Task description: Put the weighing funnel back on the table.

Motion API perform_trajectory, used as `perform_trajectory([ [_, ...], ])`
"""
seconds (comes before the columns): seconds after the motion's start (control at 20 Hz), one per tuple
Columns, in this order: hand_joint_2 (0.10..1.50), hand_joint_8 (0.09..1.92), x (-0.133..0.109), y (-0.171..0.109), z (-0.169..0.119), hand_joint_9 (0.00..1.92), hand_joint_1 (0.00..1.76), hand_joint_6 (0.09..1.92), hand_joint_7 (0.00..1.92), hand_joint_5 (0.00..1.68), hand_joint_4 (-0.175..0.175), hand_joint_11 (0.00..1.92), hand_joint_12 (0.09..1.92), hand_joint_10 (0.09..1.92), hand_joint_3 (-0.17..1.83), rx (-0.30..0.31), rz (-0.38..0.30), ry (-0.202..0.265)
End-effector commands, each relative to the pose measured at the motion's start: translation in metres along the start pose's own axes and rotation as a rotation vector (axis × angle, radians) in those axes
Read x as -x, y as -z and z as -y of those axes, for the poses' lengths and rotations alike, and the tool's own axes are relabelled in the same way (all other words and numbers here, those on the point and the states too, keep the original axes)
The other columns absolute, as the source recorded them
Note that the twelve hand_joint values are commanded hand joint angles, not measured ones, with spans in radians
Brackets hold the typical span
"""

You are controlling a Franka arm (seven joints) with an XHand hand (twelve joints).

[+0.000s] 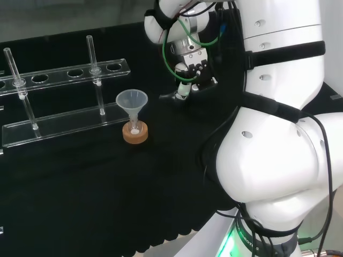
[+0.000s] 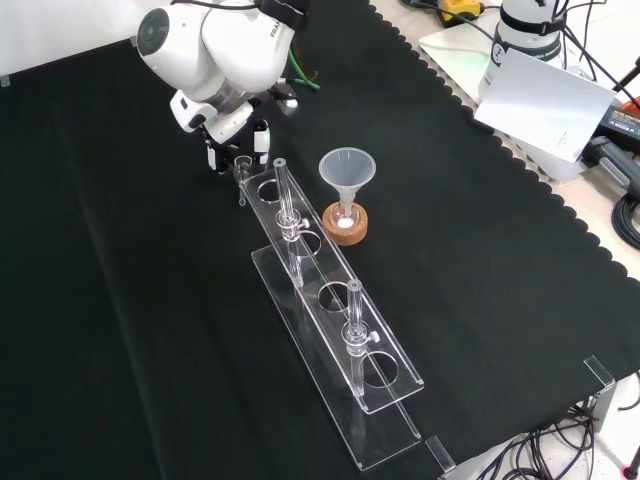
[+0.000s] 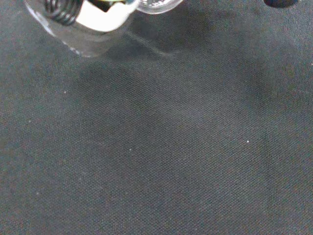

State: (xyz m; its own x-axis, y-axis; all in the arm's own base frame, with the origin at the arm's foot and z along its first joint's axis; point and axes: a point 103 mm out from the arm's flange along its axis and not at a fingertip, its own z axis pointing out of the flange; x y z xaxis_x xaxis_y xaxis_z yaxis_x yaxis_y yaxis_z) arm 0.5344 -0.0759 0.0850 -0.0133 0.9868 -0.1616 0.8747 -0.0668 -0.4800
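Observation:
My hand (image 1: 192, 72) hangs low over the cloth, to the right of the big funnel in the head view, fingers pointing down. Its fingertips pinch a small clear piece, the weighing funnel (image 1: 170, 97), which sits at or just above the cloth. From the front, the hand (image 2: 232, 128) comes down under the arm's white link, and the weighing funnel (image 2: 243, 176) shows as a faint clear shape just past the rack's far end. The wrist view has the clear weighing funnel (image 3: 85, 36) close up against a white part of the hand (image 3: 100, 17), over black cloth.
A clear tube rack (image 2: 330, 330) with two upright tubes lies close to the hand's near side in the front view. The big funnel (image 1: 132, 101) stands in its small flask on a cork ring (image 1: 135, 134). Black cloth (image 2: 120, 300) stretches to the front view's left.

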Motion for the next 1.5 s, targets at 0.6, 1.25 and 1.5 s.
perform_trajectory([
  [0.6, 1.01, 0.7, -0.004, 0.007, 0.014, 0.99, 0.83, 0.62, 0.47, 0.54, -0.017, 0.55, 1.22, 0.09, -0.02, -0.01, 0.031, 0.006],
  [1.25, 1.02, 0.7, 0.013, 0.042, 0.057, 0.77, 0.75, 0.22, 0.24, 0.36, -0.039, 0.34, 1.32, 0.09, -0.15, 0.04, -0.041, -0.024],
  [1.5, 1.03, 0.7, 0.019, 0.053, 0.086, 0.81, 0.74, 0.18, 0.28, 0.38, -0.04, 0.36, 1.32, 0.09, -0.17, 0.059, -0.087, -0.024],
])
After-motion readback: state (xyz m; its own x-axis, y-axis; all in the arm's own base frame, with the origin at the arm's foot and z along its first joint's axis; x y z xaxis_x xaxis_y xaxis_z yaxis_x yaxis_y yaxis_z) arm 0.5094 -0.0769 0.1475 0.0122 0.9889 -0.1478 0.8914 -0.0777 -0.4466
